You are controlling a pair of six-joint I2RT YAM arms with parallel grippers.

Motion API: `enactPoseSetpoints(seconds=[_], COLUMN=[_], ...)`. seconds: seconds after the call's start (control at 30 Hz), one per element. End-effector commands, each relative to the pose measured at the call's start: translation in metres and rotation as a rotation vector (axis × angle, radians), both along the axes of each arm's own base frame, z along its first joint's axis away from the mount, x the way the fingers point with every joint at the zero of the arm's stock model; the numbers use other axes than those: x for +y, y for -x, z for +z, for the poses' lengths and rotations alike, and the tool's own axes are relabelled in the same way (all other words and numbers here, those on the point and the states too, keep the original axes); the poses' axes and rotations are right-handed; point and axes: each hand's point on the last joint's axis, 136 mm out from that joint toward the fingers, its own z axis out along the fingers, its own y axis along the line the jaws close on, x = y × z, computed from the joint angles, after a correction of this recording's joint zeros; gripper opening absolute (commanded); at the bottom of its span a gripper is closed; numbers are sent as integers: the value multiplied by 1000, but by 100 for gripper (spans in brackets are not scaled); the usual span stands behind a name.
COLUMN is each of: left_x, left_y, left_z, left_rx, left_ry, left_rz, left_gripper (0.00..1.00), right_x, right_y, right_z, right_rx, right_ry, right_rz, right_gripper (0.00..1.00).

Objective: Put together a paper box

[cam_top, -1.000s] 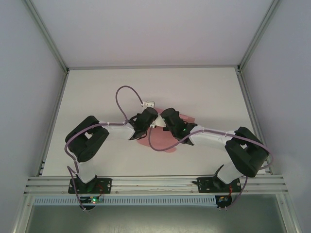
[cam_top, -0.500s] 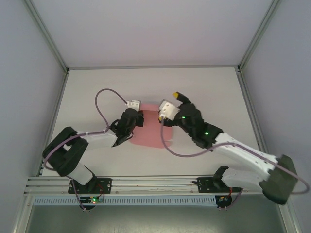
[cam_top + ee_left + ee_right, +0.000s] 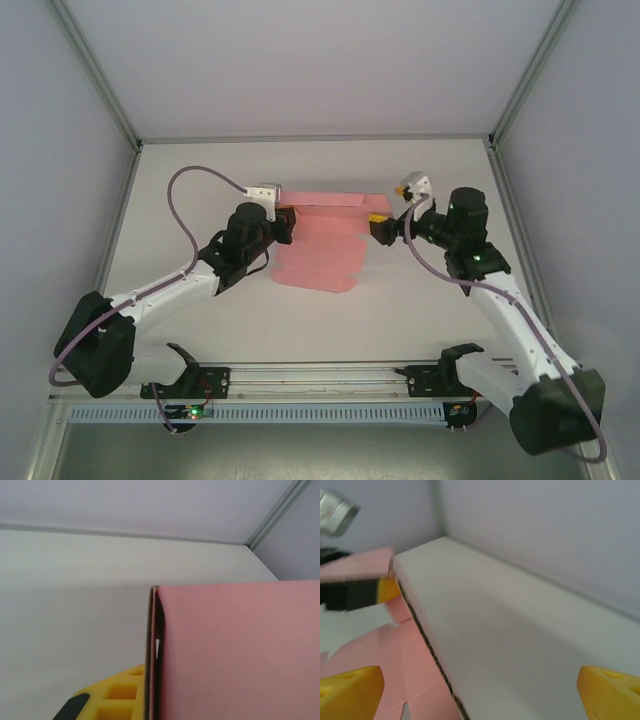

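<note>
The paper box [image 3: 320,255] is a pink die-cut sheet held up over the middle of the table, with its far panel folded up. My left gripper [image 3: 284,224] is shut on the sheet's far left edge. In the left wrist view the pink card [image 3: 235,650] stands edge-on beside one yellow finger [image 3: 115,695], and the other finger is hidden behind it. My right gripper [image 3: 383,226] is open at the sheet's far right end. Its yellow fingertips [image 3: 350,690] stand wide apart, with the card's dark corrugated edge and the white table between them and pink flaps [image 3: 380,655] to the left.
The white table [image 3: 200,180] is enclosed by grey walls and a metal frame [image 3: 100,90]. A purple cable [image 3: 195,180] loops up from the left wrist. The left gripper's black and yellow finger [image 3: 365,592] shows in the right wrist view.
Both grippers have drawn apart from the middle of the sheet. The left one went left holding the card's edge. The right one opened and moved to the right end. The sheet is now held up off the table.
</note>
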Motion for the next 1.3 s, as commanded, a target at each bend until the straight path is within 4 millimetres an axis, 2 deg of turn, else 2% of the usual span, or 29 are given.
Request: enactPoseSetpoints(seconds=[0.0,0.1,0.17,0.23,0.33,0.4,0.47,0.53,0.6,0.7,0.8,0.87,0.93,1.0,1.07,1.13,1.17,1.2,1.27], left_x=[-3,-2,3,9,21,35,46,58,79,105,124,137,133,105,67,43,35,34,45], left_y=[13,19,18,15,5,-5,-12,-20,-26,-29,-27,-24,-26,-34,-36,-30,-25,-23,-21], left_z=[7,8,3,-5,-20,-32,-42,-57,-73,-92,-101,-100,-98,-93,-77,-57,-47,-42,-38], left_rx=[64,73,94,129,195,245,279,317,386,454,485,489,473,410,307,214,171,150,148], left_ry=[32,33,11,-1,-10,-40,-84,-103,-123,-183,-260,-313,-312,-256,-165,-94,-84,-91,-132], left_rz=[-61,-73,-58,-20,62,161,226,298,421,557,663,733,699,518,282,129,58,49,88], left_gripper=[0,0,0,0,0,0,5,4,0,0,0,0,0,0,0,0,0,0,0], right_x=[25,28,31,37,42,45,48,53,57,58,54,51,50,52,48,41,37,34,27], right_y=[20,12,14,22,30,29,30,34,32,29,25,22,20,18,9,4,3,4,5], right_z=[23,23,23,26,29,33,37,40,41,38,33,31,29,25,21,19,20,23,32], right_rx=[-38,-32,-32,-24,-24,-13,0,8,12,54,54,56,60,72,70,55,43,32,1], right_ry=[-25,3,11,-1,20,51,82,118,140,155,178,189,187,181,187,211,222,231,236], right_rz=[243,264,308,354,354,300,263,243,206,161,114,87,82,79,28,-9,-28,-35,-64], right_gripper=[94,78,57,31,2,0,0,0,0,0,0,0,0,0,22,60,65,71,97])
